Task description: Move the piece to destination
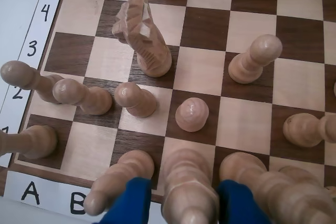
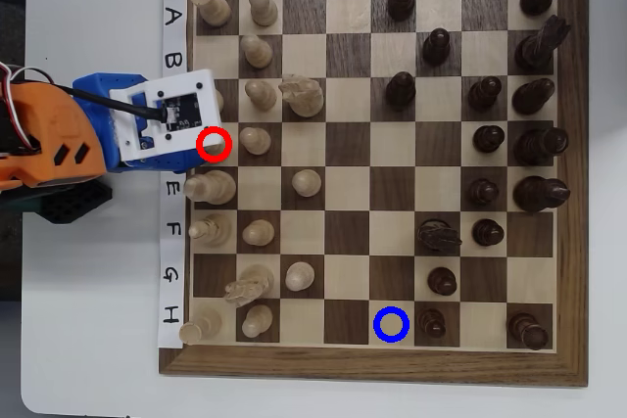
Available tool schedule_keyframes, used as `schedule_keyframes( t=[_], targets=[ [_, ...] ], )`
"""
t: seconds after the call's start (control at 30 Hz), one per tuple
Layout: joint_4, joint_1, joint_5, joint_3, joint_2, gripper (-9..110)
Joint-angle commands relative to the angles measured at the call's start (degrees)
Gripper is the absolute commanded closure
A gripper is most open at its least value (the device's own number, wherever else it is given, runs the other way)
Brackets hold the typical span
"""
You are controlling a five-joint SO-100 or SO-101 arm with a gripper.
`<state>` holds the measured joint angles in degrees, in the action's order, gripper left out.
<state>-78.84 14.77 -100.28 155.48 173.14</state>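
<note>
wooden chessboard (image 2: 343, 359) on white table (image 2: 88, 320), blue-fingered gripper (image 1: 181, 203) open around tall pale cream wooden piece (image 1: 189, 192), upright between the fingers, blue-ringed light square (image 2: 391, 325) far across board, well apart

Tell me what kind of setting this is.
Likely a hobbyist tabletop robot chess setup: a wooden chessboard with hand-labelled paper strips on a white table, and an orange and blue arm reaching over it.
</note>
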Motion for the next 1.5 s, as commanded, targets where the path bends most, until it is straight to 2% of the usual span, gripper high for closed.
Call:
schedule_keyframes(
  t=[0.0,0.4,0.6,1.07,1.47],
  targets=[
    [3.96,-0.44,-5.62,0.00,-1.76,88],
    [4.75,-1.85,-5.19,0.97,-1.14,94],
    [5.27,-3.34,-5.54,1.49,-0.88,101],
    [4.31,-5.19,-3.87,-4.66,0.62,101],
    [-0.97,-4.92,-3.87,-13.89,-0.97,101]
  ],
)
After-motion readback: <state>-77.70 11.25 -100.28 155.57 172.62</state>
